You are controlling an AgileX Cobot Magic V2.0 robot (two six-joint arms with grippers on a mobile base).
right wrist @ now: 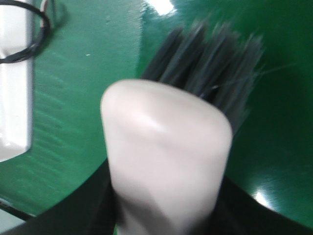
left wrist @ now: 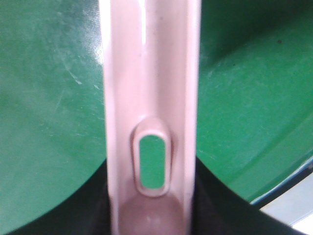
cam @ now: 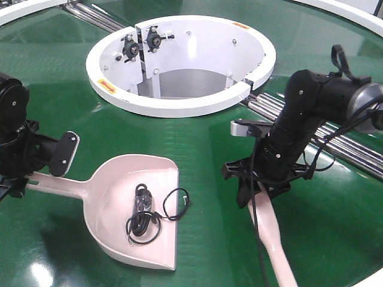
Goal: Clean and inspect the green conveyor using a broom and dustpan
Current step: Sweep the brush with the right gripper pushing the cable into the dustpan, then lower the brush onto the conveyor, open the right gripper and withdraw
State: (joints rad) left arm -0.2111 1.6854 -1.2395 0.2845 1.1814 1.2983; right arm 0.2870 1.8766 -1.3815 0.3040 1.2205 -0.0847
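The dustpan lies flat on the green conveyor, mouth toward the right, with a coiled black cable inside it. My left gripper is shut on its handle; in the left wrist view the slotted handle runs up between the dark jaws of the gripper. My right gripper is shut on the broom, whose pale handle trails toward the bottom edge. Close up, the broom head and its dark bristles point down at the belt, right of the dustpan's edge. The right gripper clamps it.
A white ring-shaped housing with an open centre stands at the back middle. Silver rollers run behind the right arm, and more show at the back left. A white rim curves along the far right.
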